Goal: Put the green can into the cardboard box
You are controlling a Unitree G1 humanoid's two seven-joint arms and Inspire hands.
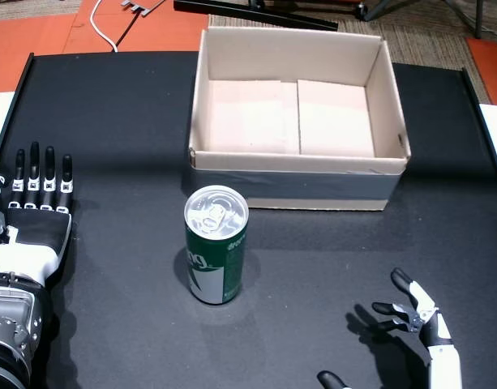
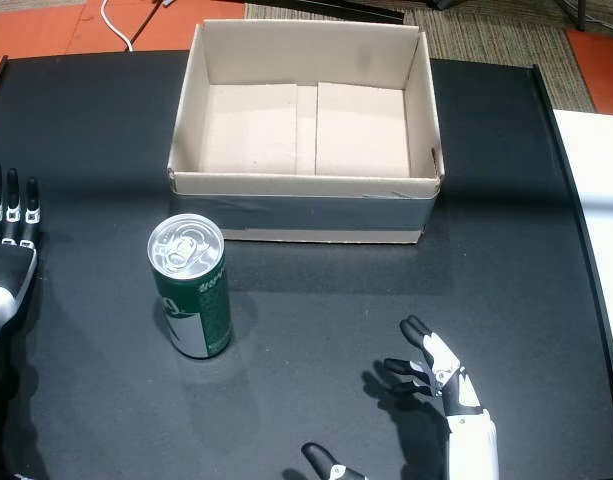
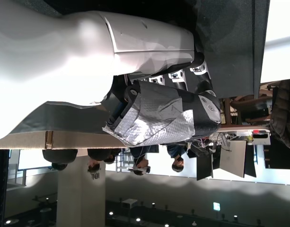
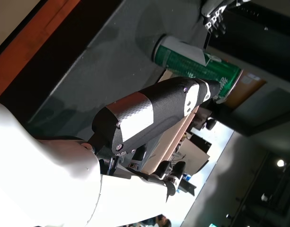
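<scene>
The green can [image 1: 216, 245] stands on the black bench [image 1: 118, 130], just in front of the cardboard box [image 1: 297, 174], near the box's front left corner. It does not touch the box. It stands straight up, so its long way runs up and down. Its silver top with the pull tab faces up at my head. The picture from my right wrist shows it too, green with white marks.

The box is open at the top and nothing is in it. Its front wall has gray tape along it.

My right hand [image 1: 418, 324] is low on my right side, well apart from the can. Its fingers [image 1: 402, 281] are spread apart and hold nothing. My left hand [image 1: 33, 211] is held just above the bench near its left edge, also apart from the can. Its fingers [image 1: 49, 174] are straight and spread, and they hold nothing too.

Here is what I think could go wrong. The can is tall and thin, so if I bump it from the side when I reach, it could tip over and roll away. It is smooth and round, so it could slip out if I squeeze too softly. If I do not lift it high enough, it could hit the front wall of the box and push the box back, or fall out of my fingers.
</scene>
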